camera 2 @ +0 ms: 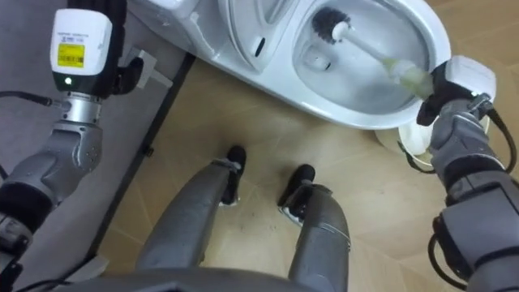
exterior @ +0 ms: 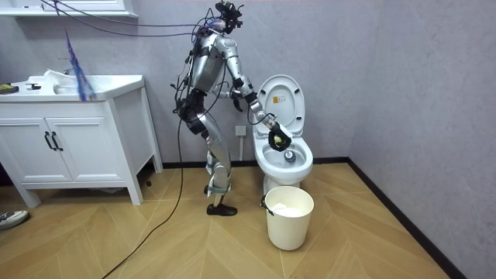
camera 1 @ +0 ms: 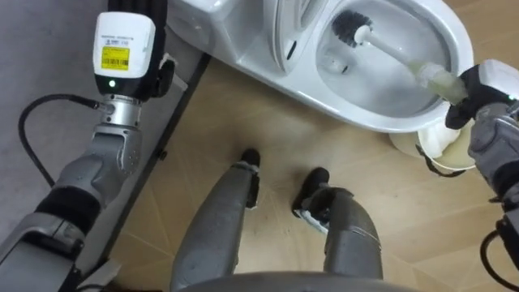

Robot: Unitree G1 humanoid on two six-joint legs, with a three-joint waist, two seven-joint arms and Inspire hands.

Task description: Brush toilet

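The white toilet (camera 1: 357, 113) stands before me with its lid (exterior: 281, 101) raised. A toilet brush, black bristle head (camera 1: 350, 28) on a white handle, reaches into the bowl, its head against the far inner wall. My right hand (camera 1: 478, 89) is shut on the handle's near end, over the bowl's right rim. In the room view this hand (exterior: 277, 138) sits just above the bowl. I stand at the toilet's side, leaning toward it. My left arm reaches up beside the tank, and the left hand (camera 1: 134, 6) is cut off at the top edge.
A white bucket (exterior: 289, 217) stands on the wooden floor in front of the toilet, under my right hand (camera 2: 454, 85). A white vanity cabinet (exterior: 77, 139) stands against the wall behind me. The grey wall runs close along my left arm.
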